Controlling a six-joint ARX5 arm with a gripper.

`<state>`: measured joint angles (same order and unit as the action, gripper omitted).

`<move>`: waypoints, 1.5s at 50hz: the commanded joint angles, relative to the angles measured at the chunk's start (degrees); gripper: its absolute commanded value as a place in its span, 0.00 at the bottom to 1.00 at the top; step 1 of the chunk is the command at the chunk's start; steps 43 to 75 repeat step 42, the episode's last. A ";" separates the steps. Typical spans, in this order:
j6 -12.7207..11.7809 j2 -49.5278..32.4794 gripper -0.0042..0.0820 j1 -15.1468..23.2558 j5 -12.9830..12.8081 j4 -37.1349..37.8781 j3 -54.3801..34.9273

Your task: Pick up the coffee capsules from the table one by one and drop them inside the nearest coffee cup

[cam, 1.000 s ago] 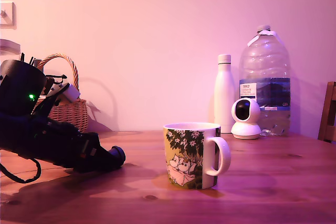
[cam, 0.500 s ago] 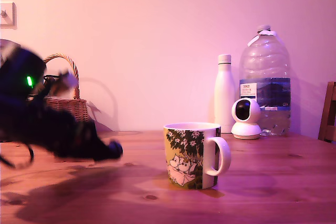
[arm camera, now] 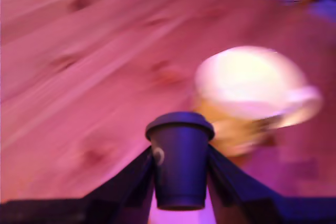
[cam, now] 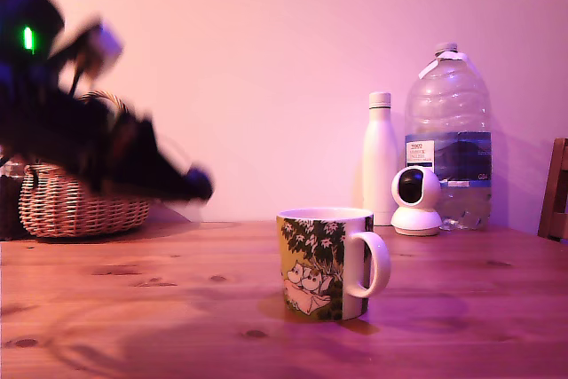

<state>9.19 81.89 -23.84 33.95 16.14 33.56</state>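
Claw (arm camera: 180, 182) grips capsule (arm camera: 180, 158) short of blurred cup (arm camera: 252, 90).

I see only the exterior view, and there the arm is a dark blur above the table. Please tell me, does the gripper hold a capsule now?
Observer: Yes. In the wrist view the gripper is shut on a dark capsule, wide rim pointing away from the camera.
Operator: Is the capsule gripped well?
Observer: One finger presses each side of its tapered body; it sits upright between them.
Operator: Is the mug in front of the gripper?
Observer: The mug shows blurred beyond the capsule, its open mouth visible.
Operator: Anything inside it?
Observer: Too blurred and bright to tell.
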 commanded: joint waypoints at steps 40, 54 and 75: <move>-0.17 -20.33 0.28 -4.09 0.11 -11.85 -1.22; -0.17 -20.50 0.28 -4.09 0.11 -11.82 -1.22; -0.17 -20.50 0.28 -4.09 0.11 -11.82 -1.22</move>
